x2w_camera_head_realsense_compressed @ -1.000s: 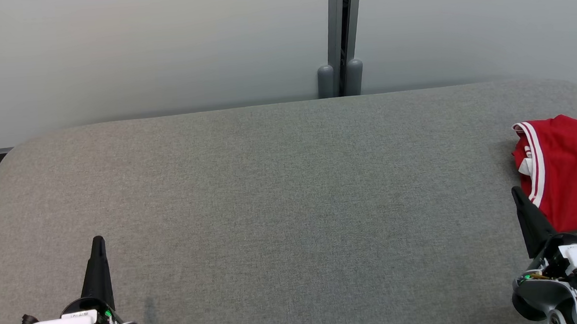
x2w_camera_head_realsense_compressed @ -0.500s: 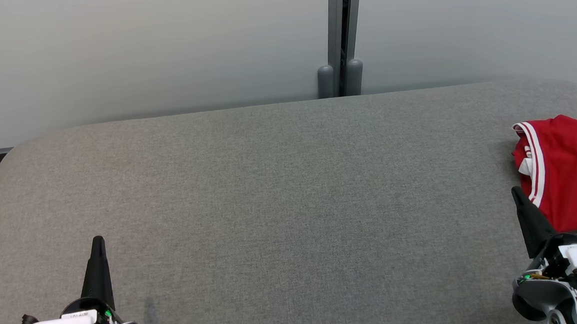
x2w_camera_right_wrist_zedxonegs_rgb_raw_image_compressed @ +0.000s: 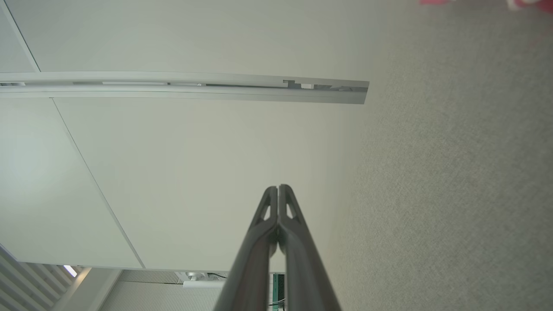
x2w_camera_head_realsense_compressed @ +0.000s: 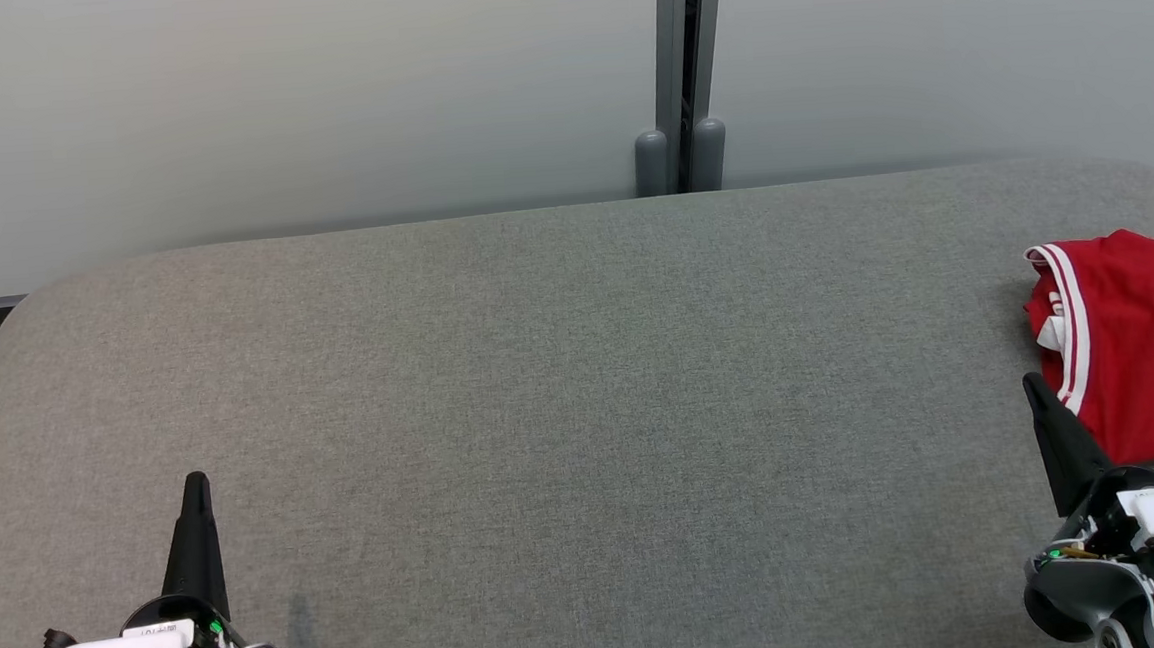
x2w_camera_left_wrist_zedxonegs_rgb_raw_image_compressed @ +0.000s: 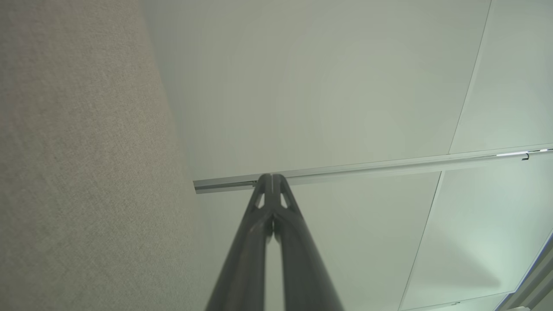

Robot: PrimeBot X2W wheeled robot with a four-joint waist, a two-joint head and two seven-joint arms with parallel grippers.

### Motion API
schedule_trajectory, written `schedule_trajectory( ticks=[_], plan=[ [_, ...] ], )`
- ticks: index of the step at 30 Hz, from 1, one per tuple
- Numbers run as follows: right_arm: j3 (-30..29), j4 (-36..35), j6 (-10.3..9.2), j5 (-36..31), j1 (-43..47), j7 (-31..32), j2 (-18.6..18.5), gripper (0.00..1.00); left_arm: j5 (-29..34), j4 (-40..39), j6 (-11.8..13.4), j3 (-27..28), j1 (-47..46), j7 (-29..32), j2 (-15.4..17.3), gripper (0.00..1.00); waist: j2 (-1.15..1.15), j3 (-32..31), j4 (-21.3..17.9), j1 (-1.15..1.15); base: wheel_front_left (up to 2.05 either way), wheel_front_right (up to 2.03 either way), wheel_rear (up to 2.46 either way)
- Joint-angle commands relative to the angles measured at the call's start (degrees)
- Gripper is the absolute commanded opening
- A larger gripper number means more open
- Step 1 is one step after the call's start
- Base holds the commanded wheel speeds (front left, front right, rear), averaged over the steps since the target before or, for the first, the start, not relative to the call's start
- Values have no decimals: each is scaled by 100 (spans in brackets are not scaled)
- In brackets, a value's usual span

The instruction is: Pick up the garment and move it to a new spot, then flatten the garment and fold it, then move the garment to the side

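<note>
The garment (x2w_camera_head_realsense_compressed: 1139, 340) is red with white stripes along one edge, folded into a compact bundle at the far right of the grey table (x2w_camera_head_realsense_compressed: 561, 385), partly cut off by the head view's right edge. A sliver of the garment (x2w_camera_right_wrist_zedxonegs_rgb_raw_image_compressed: 529, 3) shows at the top right of the right wrist view. My right gripper (x2w_camera_head_realsense_compressed: 1034, 384) sits at the lower right, shut and empty, its tip just beside the garment's near left corner. My left gripper (x2w_camera_head_realsense_compressed: 196, 480) rests at the lower left, shut and empty, far from the garment. Both wrist views show the left gripper (x2w_camera_left_wrist_zedxonegs_rgb_raw_image_compressed: 272, 176) and the right gripper (x2w_camera_right_wrist_zedxonegs_rgb_raw_image_compressed: 278, 187) with fingers pressed together.
A pale wall runs behind the table, with a grey vertical post (x2w_camera_head_realsense_compressed: 682, 72) at the back centre. The table's rounded far corners show at left and right. Wide grey felt surface lies between the two grippers.
</note>
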Motion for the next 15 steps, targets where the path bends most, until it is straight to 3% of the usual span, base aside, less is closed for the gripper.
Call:
schedule_trajectory(
  ticks=[1, 15],
  plan=[
    [-15, -10, 4, 39, -39, 9, -27, 0, -5, -2, -20, 31, -108, 22, 11, 0, 0, 0, 0, 0, 0, 0, 0],
    [-15, -11, 4, 39, -39, 9, -27, 0, -4, -2, -20, 32, -108, 23, 10, 0, 0, 0, 0, 0, 0, 0, 0]
  ],
)
